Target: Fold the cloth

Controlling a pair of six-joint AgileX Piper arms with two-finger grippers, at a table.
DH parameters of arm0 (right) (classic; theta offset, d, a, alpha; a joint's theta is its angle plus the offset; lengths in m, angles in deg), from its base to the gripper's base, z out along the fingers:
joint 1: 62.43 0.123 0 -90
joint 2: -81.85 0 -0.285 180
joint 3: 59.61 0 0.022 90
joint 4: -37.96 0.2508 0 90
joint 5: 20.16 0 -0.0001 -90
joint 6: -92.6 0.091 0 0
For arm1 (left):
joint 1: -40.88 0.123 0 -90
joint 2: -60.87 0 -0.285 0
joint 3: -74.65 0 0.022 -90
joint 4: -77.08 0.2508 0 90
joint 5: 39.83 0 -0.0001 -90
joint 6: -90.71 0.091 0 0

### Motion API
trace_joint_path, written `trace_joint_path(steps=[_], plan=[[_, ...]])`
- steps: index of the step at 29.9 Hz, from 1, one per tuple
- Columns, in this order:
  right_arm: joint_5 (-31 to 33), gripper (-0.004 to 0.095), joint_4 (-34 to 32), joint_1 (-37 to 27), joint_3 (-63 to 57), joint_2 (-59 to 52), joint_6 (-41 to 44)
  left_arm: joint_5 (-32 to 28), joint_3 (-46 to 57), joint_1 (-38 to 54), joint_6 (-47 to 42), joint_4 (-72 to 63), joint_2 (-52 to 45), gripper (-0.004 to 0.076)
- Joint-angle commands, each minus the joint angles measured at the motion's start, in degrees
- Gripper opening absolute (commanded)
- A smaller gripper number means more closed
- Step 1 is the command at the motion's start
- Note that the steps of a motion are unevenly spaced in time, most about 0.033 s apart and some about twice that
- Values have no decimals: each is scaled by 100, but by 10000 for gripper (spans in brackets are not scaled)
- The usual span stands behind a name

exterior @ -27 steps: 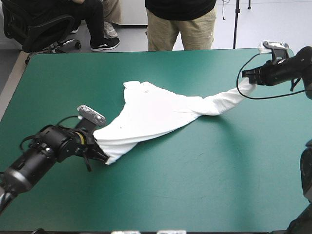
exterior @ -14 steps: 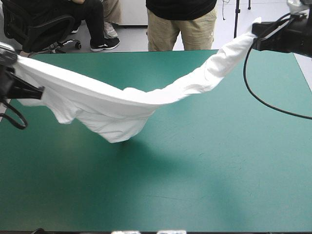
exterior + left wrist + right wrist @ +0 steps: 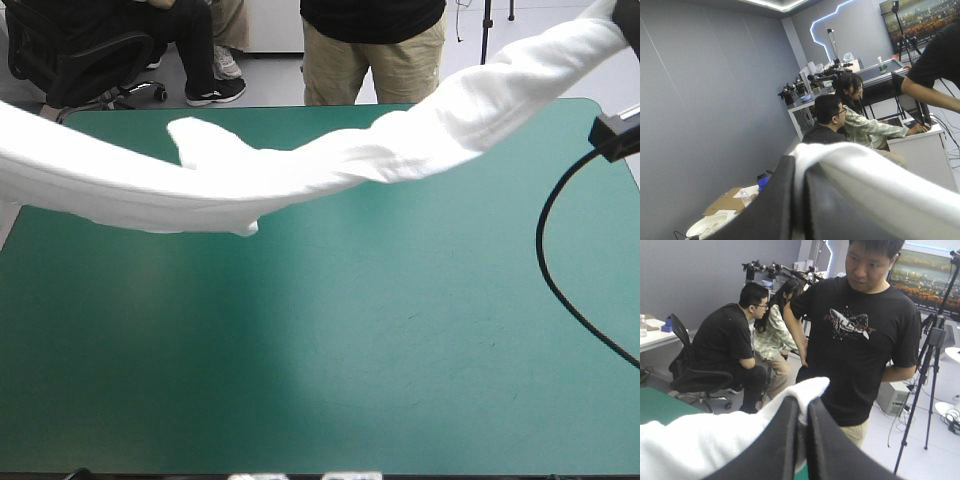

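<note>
The left gripper (image 3: 799,169) and right gripper (image 3: 802,407) each pinched the T-shirt (image 3: 300,170), slung across the frame's upper half; equal tension would likely keep it untwisted during lowering.

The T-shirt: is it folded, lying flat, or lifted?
Lifted, not folded. The T-shirt hangs as one long band above the table, its ends pinched in the left pincer and the right pincer.

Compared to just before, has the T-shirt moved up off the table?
Yes, it went up. Earlier the T-shirt lay on the teal-green table; now it hangs stretched above its far half, held by the left claw and right claw.
</note>
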Motion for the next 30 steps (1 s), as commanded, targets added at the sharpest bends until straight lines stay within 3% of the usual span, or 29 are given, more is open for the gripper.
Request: trace_joint_path(steps=[1, 4, 7, 11, 15, 18, 26, 30], plan=[[48, -17, -376, -40, 59, 28, 197, -194, -82, -41, 46, -4, 251, -9], [561, -17, -406, -40, -111, 133, 201, 523, 68, -41, -8, -149, 511, -9], [601, -17, -406, -40, -603, 178, 238, 1240, 524, -41, -221, -197, 871, -9], [591, -17, -418, -40, -1558, 274, 119, 1168, 1539, -41, -449, -466, 1330, -9], [390, -17, -312, -40, -2690, 540, -118, 348, 2670, -41, -861, -465, 1952, -9], [-153, -17, -302, -40, -3322, 832, -276, -276, 3116, 63, -1206, -502, 2538, -9], [-1766, -18, -300, -40, -3572, 2189, -290, -2724, 3107, 620, -1746, -797, 3958, -9], [-2261, -5, -300, -40, -3544, 2805, -337, -3532, 3107, 770, -2023, -807, 4269, -9]])
